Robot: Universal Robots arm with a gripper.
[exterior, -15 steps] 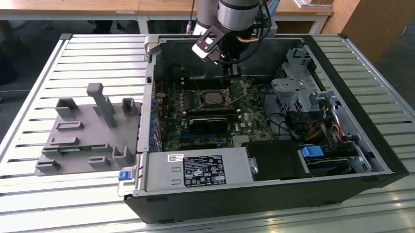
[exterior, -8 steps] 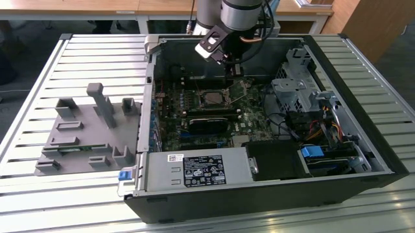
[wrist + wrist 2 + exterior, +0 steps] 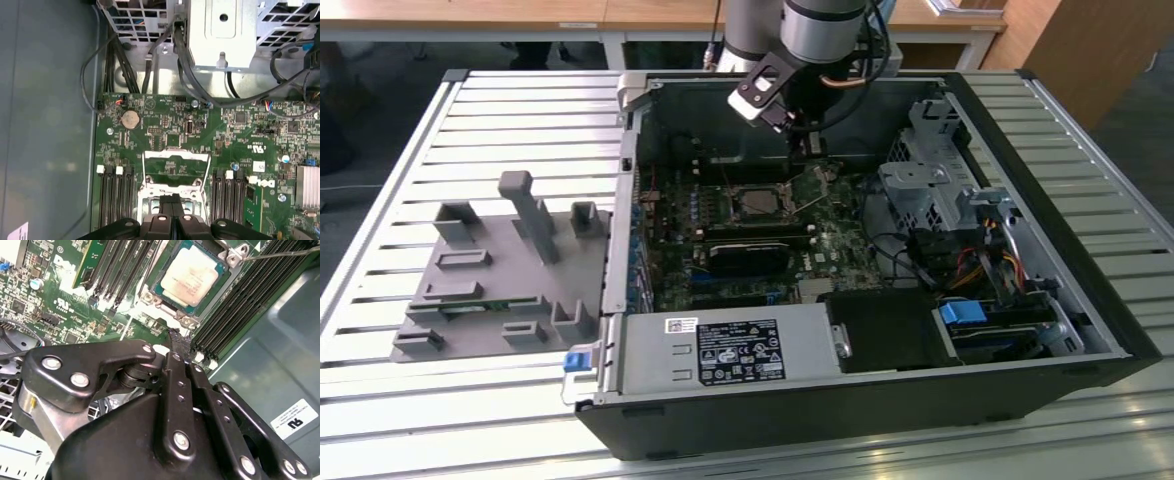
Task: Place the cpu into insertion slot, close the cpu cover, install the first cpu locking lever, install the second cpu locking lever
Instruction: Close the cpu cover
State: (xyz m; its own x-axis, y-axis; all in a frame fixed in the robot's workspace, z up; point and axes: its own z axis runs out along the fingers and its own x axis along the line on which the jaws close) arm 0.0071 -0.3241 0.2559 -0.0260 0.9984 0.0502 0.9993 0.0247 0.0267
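The slatted metal surface [image 3: 494,110] carries an open computer case [image 3: 1107,330], lying on its side. A grey moulded tray [image 3: 534,290] with upright posts lies beside it, toward the exterior view's left. Wooden desks [image 3: 480,15] stand along the far side of the room.

Case contents:
- The green motherboard [image 3: 720,235] lines the case floor.
- The power supply [image 3: 720,352] occupies the near edge.
- A metal drive cage [image 3: 927,185] with loose cables sits toward the exterior view's right.

The cpu [image 3: 192,276] lies flat in the socket [image 3: 185,319] at the middle of the board, pale top up. The cover [image 3: 175,156] is swung open; the board shows through its window. A thin lever [image 3: 280,254] angles away from one socket corner, unlatched.

The claw [image 3: 176,337] hangs just above the board, beside the socket. Its fingers appear pressed together with nothing between them, though the tips are partly hidden.
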